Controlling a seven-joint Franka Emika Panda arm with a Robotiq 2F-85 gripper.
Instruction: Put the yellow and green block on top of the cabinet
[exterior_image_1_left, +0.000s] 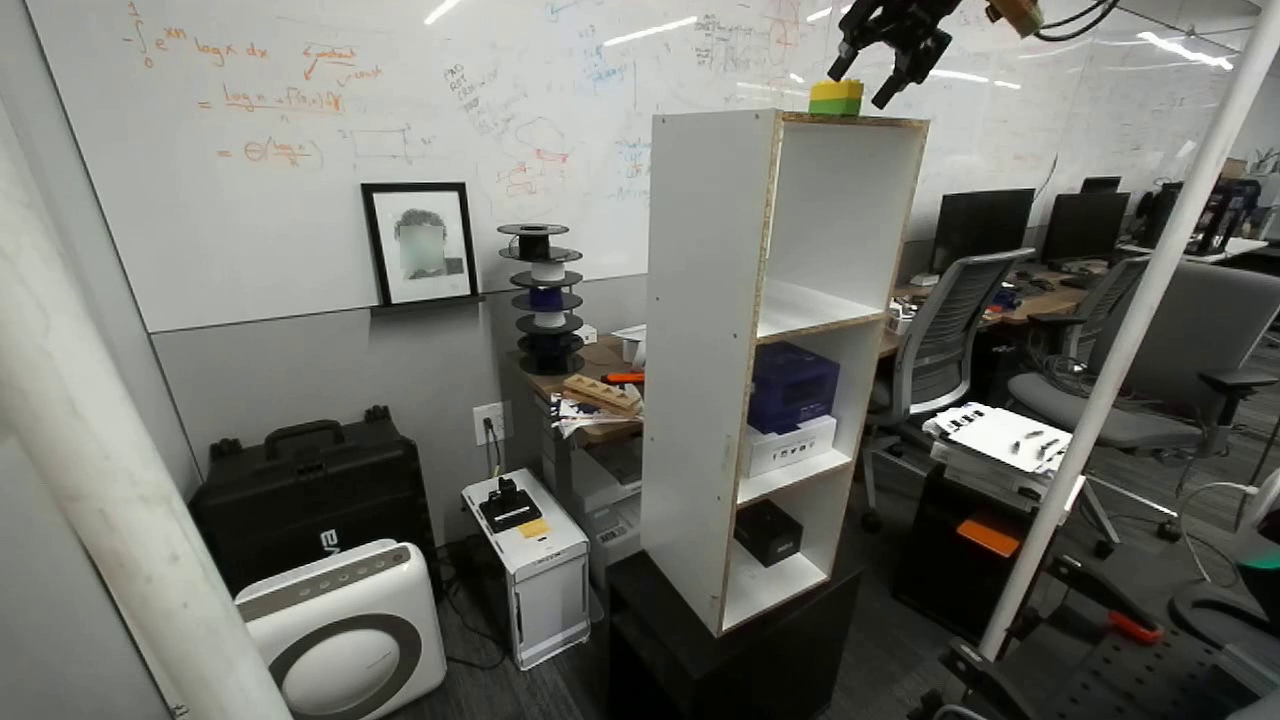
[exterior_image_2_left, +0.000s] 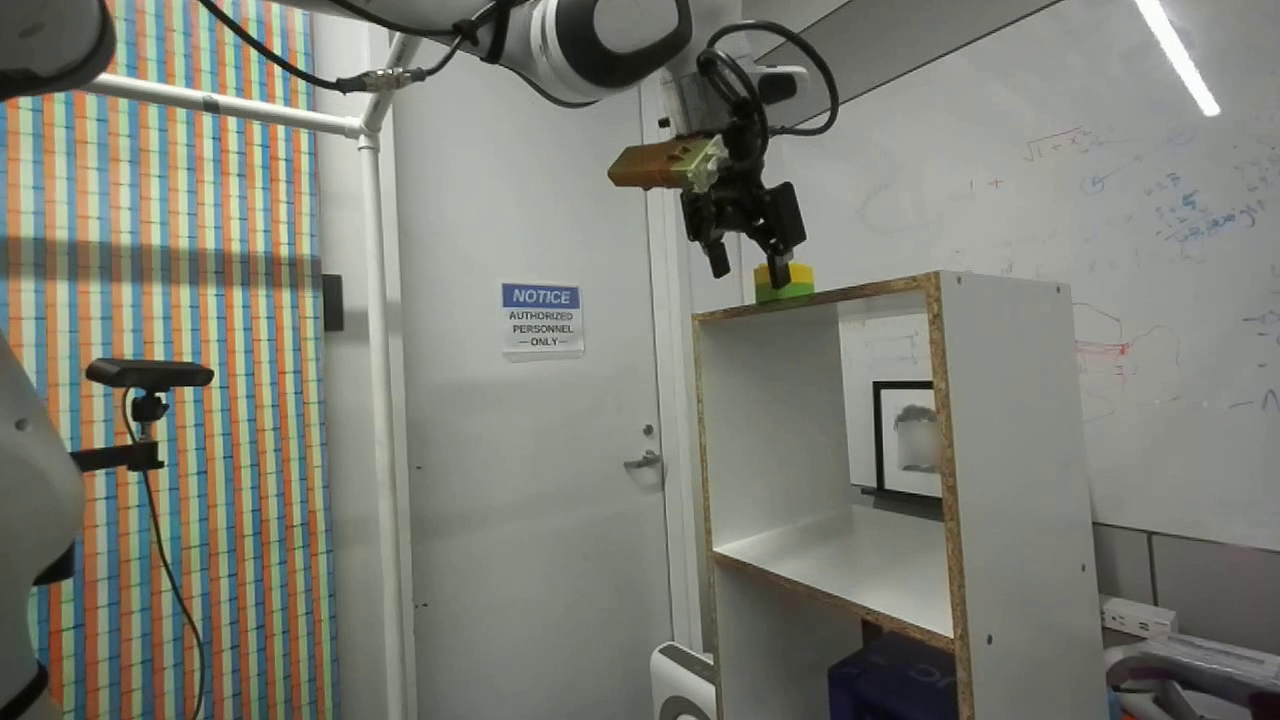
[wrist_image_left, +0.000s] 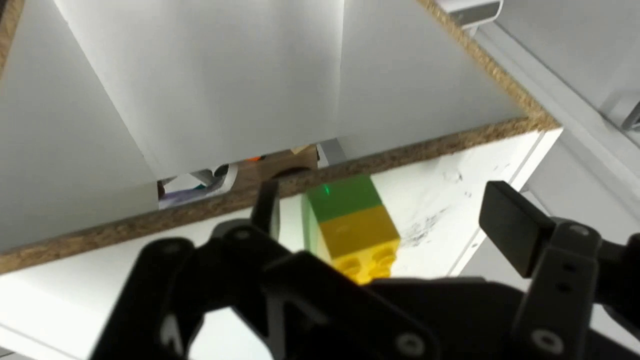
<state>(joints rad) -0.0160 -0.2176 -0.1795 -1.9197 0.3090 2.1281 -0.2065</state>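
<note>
The yellow and green block (exterior_image_1_left: 835, 98), yellow above green, rests upright on top of the white cabinet (exterior_image_1_left: 705, 300), near its open-front edge. In an exterior view the block (exterior_image_2_left: 800, 280) is partly behind a finger, and the cabinet (exterior_image_2_left: 1010, 400) shows its upper compartments. My gripper (exterior_image_1_left: 860, 88) is open, just above the cabinet top and tilted; it also shows as the gripper (exterior_image_2_left: 750, 275). In the wrist view the block (wrist_image_left: 352, 225) lies between the lines of the open fingers (wrist_image_left: 387, 215), nearer the left finger, with visible gaps. The black linkage hides its lower end there.
A dark blue object (exterior_image_1_left: 795, 385) sits on a white box (exterior_image_1_left: 790, 447) in the cabinet's middle compartment. A black box (exterior_image_1_left: 768, 532) is in the bottom one. A whiteboard (exterior_image_1_left: 560, 90) is behind. A white pole (exterior_image_1_left: 1130, 320) stands to the side. A spool stack (exterior_image_1_left: 548, 300) stands on a desk.
</note>
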